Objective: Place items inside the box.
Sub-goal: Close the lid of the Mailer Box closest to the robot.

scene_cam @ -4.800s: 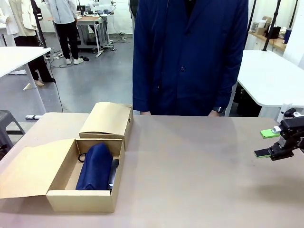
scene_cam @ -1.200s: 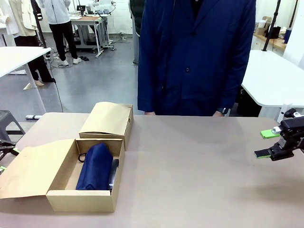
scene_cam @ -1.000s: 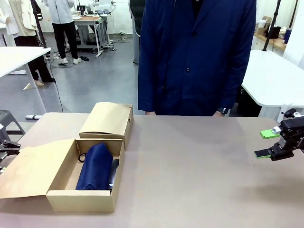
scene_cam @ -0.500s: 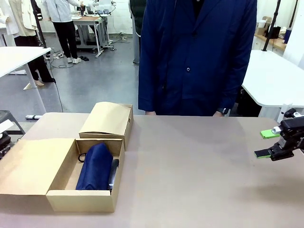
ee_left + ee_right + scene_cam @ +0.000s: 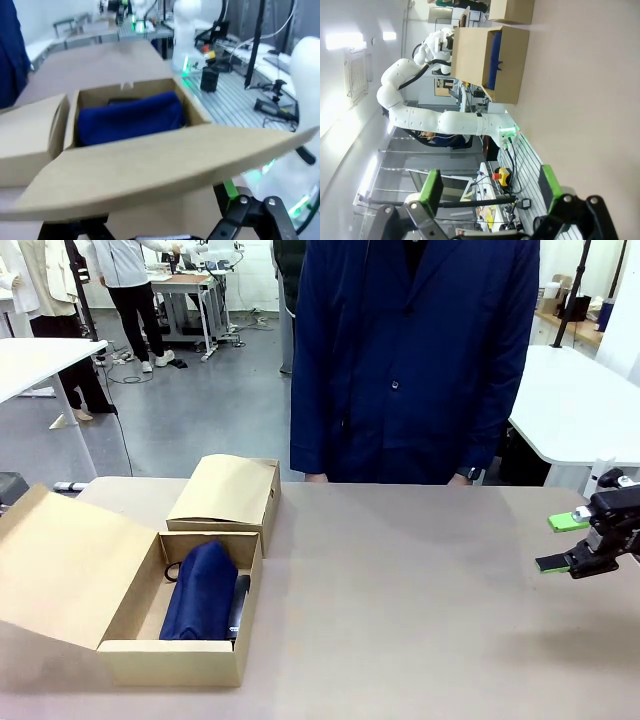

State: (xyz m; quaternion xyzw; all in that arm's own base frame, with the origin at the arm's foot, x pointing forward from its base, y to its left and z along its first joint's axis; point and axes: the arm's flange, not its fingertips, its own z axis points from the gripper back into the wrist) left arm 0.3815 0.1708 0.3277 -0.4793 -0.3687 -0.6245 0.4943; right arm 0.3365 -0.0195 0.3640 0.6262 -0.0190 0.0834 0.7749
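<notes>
Pouch lies inside the box near the table's left edge; right gripper hangs spread; left gripper is open too.

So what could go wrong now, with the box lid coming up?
1. The pouch bulges near the box rim, so the lid may not shut flat.
2. The left gripper seems to push the lid's edge from below; it could slip off, or shove the box.
</notes>
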